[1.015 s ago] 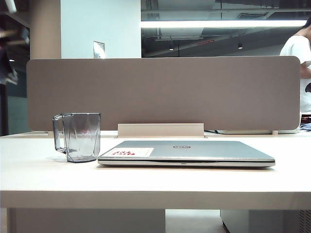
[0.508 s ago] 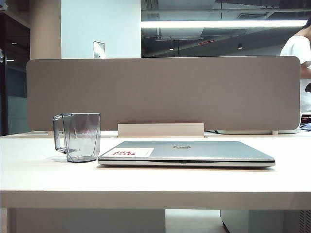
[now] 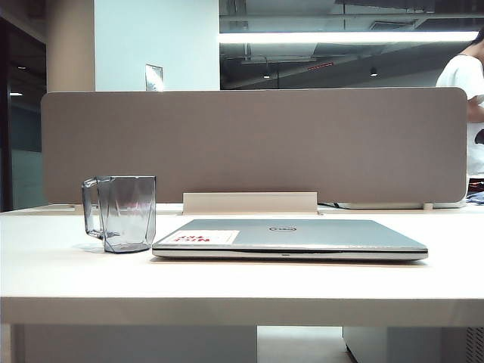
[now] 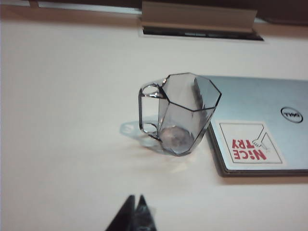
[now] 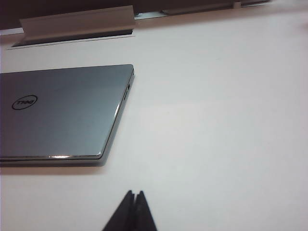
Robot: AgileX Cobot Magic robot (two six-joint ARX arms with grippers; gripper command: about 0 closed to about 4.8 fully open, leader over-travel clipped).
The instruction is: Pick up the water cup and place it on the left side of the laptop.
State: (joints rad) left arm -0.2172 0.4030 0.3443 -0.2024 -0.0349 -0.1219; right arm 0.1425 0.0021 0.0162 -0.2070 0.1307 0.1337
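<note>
Bright overhead light; wrist views soft, washed-out.

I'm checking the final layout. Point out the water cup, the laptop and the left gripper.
water cup (image 3: 128, 214): exterior view, on its faceted side wall.
laptop (image 3: 318, 233): exterior view, on the closed lid.
left gripper (image 4: 136, 206): left wrist view, at the shut fingertips.

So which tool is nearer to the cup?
Left. The left tool, shut, sits just short of the cup. The right tool, shut, faces bare table beside the laptop, cup not visible.
</note>
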